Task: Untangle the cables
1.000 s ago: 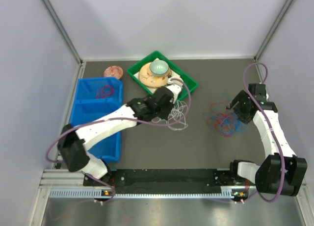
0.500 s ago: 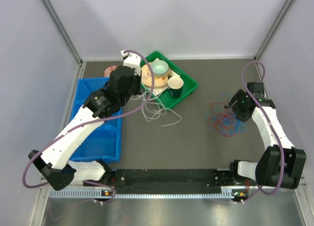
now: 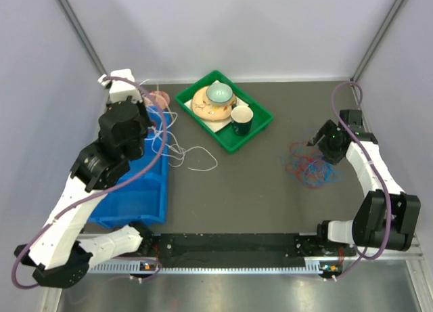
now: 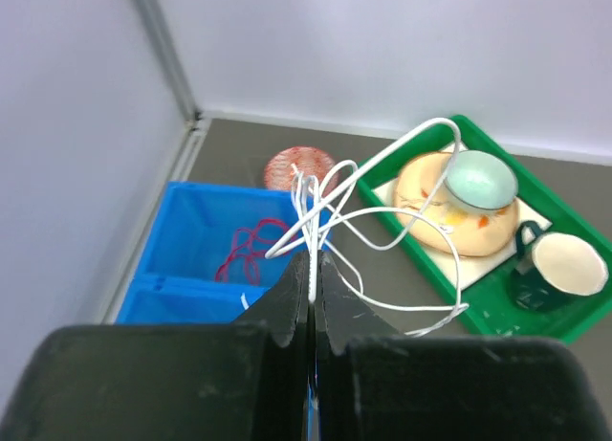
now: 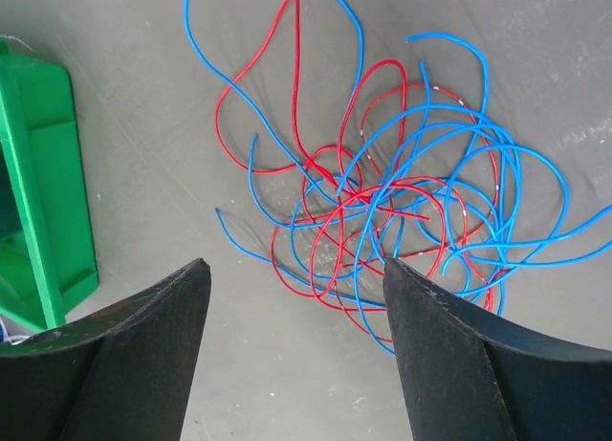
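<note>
Glossy plastic tray (image 3: 205, 123), bin (image 3: 145, 198); matt grey tabletop (image 3: 237, 190); smooth-sheathed cables (image 5: 402, 221)

The flat table, covered in a dark grey mat (image 3: 237, 190), carried four things directly. A blue plastic two-compartment bin (image 3: 145, 202) sat along its left side. A small round reddish woven disc (image 4: 285, 165) lay just beyond the bin's far end. A green plastic rectangular tray (image 3: 254, 132) stood at an angle near the back middle. A tangle of thin red and blue cables (image 3: 310, 168) was spread loosely on the right, well apart from the tray. A loop of thin white cable (image 3: 203, 149) trailed over the mat between bin and tray.
</note>
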`<action>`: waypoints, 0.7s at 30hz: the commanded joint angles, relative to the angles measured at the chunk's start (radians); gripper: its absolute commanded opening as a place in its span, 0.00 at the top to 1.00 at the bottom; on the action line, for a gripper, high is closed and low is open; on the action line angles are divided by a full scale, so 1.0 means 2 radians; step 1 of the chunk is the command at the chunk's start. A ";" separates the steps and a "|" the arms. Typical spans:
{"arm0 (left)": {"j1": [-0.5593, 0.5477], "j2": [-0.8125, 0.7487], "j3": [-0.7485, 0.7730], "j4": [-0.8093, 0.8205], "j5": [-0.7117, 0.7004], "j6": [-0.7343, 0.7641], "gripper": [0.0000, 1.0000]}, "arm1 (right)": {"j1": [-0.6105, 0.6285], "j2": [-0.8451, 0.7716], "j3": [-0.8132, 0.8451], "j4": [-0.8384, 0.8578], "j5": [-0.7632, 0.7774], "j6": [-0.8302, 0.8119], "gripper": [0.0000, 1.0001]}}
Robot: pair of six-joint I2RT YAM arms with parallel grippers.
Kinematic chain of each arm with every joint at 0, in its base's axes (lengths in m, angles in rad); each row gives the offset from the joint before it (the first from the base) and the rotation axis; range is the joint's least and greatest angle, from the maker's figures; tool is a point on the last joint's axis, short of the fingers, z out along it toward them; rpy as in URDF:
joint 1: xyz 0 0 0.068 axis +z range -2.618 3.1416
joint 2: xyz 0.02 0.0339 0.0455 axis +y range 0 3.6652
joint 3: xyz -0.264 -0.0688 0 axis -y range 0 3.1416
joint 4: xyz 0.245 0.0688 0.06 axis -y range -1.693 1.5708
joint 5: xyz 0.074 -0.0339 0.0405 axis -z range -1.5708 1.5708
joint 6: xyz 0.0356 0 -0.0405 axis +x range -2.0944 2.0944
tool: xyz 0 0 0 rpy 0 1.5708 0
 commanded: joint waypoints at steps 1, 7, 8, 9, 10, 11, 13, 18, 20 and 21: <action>0.002 -0.043 -0.051 -0.014 -0.097 -0.054 1.00 | -0.004 0.011 0.031 0.016 -0.011 -0.011 0.28; 0.026 -0.021 -0.117 -0.077 -0.150 -0.150 1.00 | -0.005 0.032 0.033 0.026 -0.028 -0.007 0.28; 0.035 -0.014 -0.133 -0.079 -0.144 -0.160 1.00 | -0.004 0.032 0.033 0.026 -0.030 -0.006 0.28; 0.054 -0.014 -0.138 -0.085 -0.131 -0.192 1.00 | -0.005 0.033 0.033 0.027 -0.032 -0.005 0.28; 0.062 -0.015 -0.145 -0.088 -0.127 -0.204 1.00 | -0.004 0.032 0.032 0.027 -0.032 -0.005 0.28; 0.071 -0.022 -0.166 -0.085 -0.123 -0.213 1.00 | -0.004 0.032 0.032 0.028 -0.032 -0.005 0.28; 0.097 -0.036 -0.192 -0.063 -0.102 -0.231 1.00 | -0.004 0.031 0.030 0.029 -0.032 -0.007 0.28; 0.153 -0.044 -0.235 -0.080 -0.073 -0.285 1.00 | -0.004 0.029 0.026 0.030 -0.034 -0.008 0.28; 0.163 -0.044 -0.240 -0.099 -0.076 -0.306 1.00 | -0.004 0.029 0.025 0.031 -0.035 -0.008 0.28; 0.170 -0.045 -0.242 -0.101 -0.075 -0.321 1.00 | -0.004 0.030 0.025 0.031 -0.035 -0.008 0.28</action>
